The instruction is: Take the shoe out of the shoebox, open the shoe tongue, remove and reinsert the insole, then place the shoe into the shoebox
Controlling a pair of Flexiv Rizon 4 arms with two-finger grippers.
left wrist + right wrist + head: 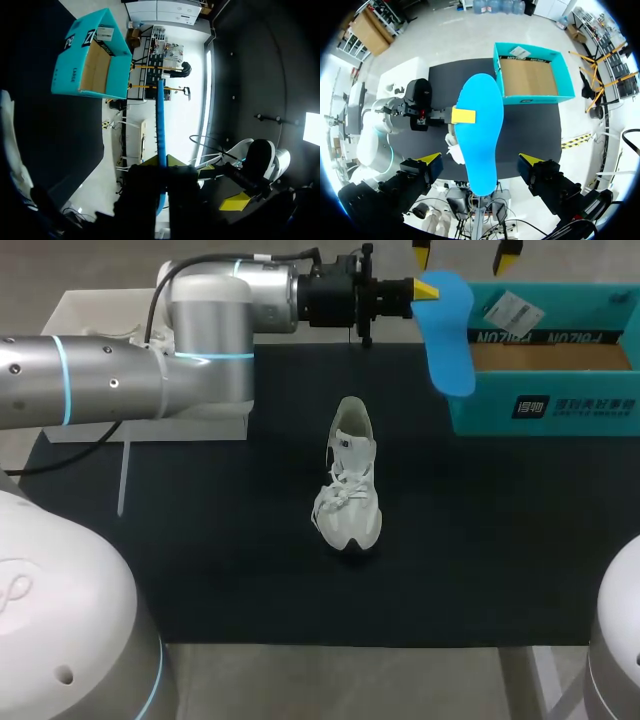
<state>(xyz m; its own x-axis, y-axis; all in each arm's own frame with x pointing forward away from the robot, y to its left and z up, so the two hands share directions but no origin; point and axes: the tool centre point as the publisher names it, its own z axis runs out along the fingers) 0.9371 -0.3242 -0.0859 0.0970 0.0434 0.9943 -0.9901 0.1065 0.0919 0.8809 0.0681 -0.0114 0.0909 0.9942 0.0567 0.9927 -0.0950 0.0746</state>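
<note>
A white shoe point(350, 480) lies in the middle of the black mat, its toe toward the front edge. My left gripper point(427, 288) is shut on a blue insole point(446, 332), which hangs in the air beside the open teal shoebox point(545, 405) at the back right. In the left wrist view the insole point(160, 125) shows edge-on between the fingers, with the shoebox point(90, 55) ahead. My right gripper point(480, 163) is open high above the table, looking down on the insole point(480, 140), the box point(532, 75) and part of the shoe point(454, 150).
A white tray point(80, 315) stands at the back left behind my left arm. The black mat point(200, 550) covers most of the table, with free room around the shoe.
</note>
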